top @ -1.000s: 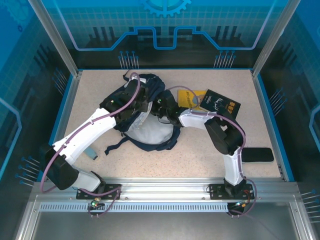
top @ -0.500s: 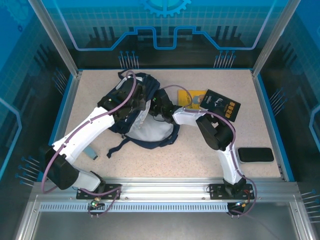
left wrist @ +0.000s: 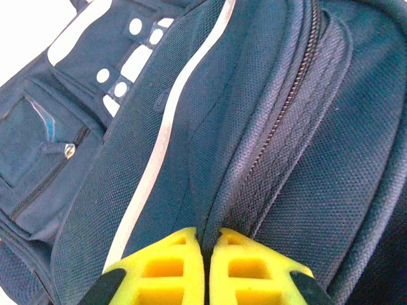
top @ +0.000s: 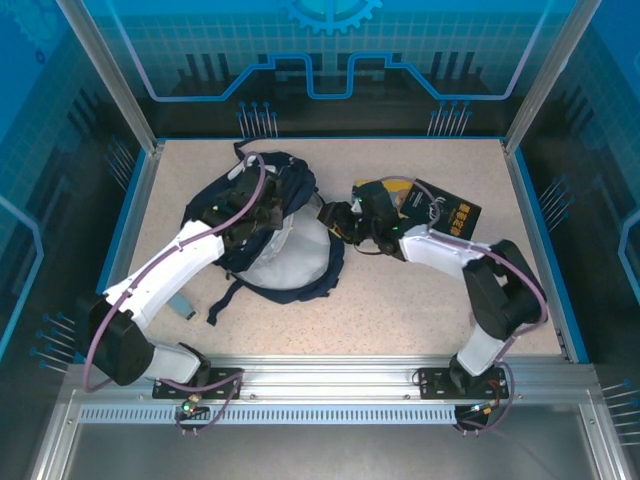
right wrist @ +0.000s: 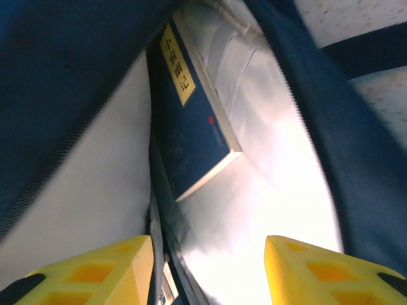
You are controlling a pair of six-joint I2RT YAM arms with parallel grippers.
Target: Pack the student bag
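The student bag (top: 298, 183), navy with a pale lining, lies open at the table's centre left. My left gripper (top: 250, 212) rests on its top and is shut on a fold of navy fabric beside the zipper (left wrist: 280, 121); the left wrist view has the yellow fingertips (left wrist: 166, 254) pinching that fold. My right gripper (top: 335, 218) hangs at the bag's right-hand mouth, open, nothing between its fingers (right wrist: 299, 260). Through the right wrist view a navy book (right wrist: 191, 143) with a yellow label lies inside the student bag (right wrist: 63, 76) against the white lining.
A black book (top: 447, 211) and a yellow book (top: 372, 190) lie right of the bag, partly under the right arm. A small grey-teal item (top: 182, 303) sits near the left arm. Loose dark straps (top: 225, 298) trail toward the front. Metal rails and blue walls border the table.
My right gripper has opened and drawn back to the right, out of the bag, its elbow swinging right. The bag and my left gripper have shifted slightly left.
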